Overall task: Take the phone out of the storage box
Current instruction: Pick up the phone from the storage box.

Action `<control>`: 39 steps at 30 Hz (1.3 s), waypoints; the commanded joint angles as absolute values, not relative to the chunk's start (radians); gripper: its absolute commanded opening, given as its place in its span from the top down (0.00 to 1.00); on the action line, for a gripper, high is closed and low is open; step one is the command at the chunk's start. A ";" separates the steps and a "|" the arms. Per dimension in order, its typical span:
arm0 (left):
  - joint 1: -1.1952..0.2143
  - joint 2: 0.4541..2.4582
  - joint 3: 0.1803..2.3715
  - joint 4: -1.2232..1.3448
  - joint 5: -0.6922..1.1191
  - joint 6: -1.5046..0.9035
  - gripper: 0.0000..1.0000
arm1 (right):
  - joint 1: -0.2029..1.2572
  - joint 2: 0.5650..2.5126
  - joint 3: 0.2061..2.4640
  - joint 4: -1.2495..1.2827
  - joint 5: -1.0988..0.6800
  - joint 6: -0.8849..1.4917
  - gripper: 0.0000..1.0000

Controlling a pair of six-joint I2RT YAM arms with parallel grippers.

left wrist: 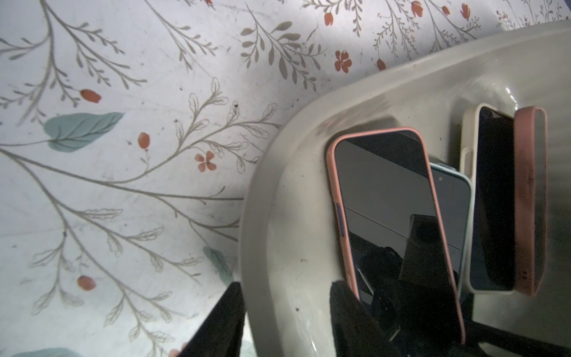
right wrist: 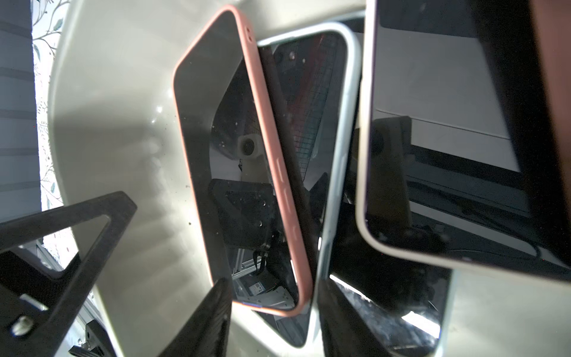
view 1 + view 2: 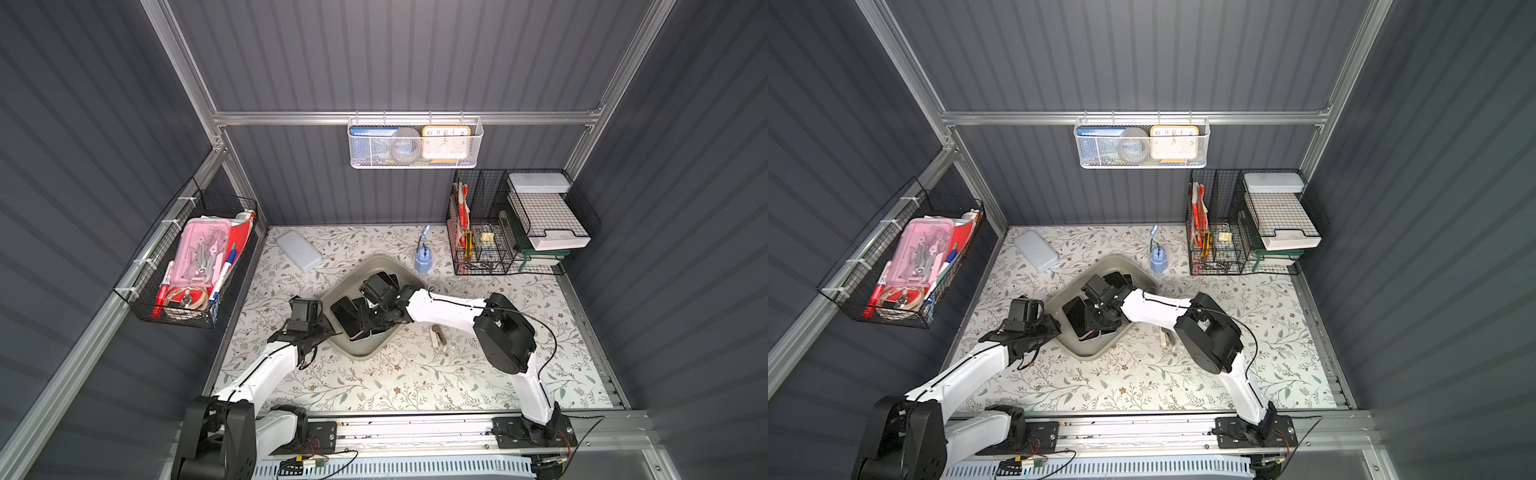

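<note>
Grasping step, I judge: left gripper (image 1: 285,290) pinches the storage box (image 3: 365,353) rim, right gripper (image 2: 272,296) has fingers (image 2: 210,324) astride the pink-cased phone (image 2: 216,129) — clamped or not, I cannot tell — next wants a firm squeeze and a clear lift.

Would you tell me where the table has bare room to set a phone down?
Widest: the cloth between the storage box and the front rail. Also free: between the pale-blue case and the small blue lamp. Crowded: inside the box, around the stapler, by the wire organizer.
</note>
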State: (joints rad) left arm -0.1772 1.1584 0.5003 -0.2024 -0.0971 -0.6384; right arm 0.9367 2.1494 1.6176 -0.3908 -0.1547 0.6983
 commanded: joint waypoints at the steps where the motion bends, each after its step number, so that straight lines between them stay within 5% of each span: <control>1: -0.179 1.148 0.500 -0.209 -0.087 -0.618 0.51 | 0.939 2.182 1.632 -0.395 -0.165 0.707 0.50; 9: -0.179 1.156 0.487 -0.193 -0.082 -0.619 0.52 | 0.940 2.189 1.643 -0.392 -0.181 0.693 0.51; 25: -0.179 1.177 0.478 -0.172 -0.075 -0.624 0.79 | 0.901 2.162 1.546 -0.258 -0.273 0.747 0.55; 39: -0.179 1.178 0.476 -0.170 -0.075 -0.625 0.84 | 0.873 2.183 1.503 -0.145 -0.258 0.882 0.54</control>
State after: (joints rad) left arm -0.1722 1.1748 0.4923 -0.1555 -0.1089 -0.6880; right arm 0.8764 2.1605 1.5135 -0.1665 -0.3012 0.8345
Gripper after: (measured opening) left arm 0.169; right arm 0.463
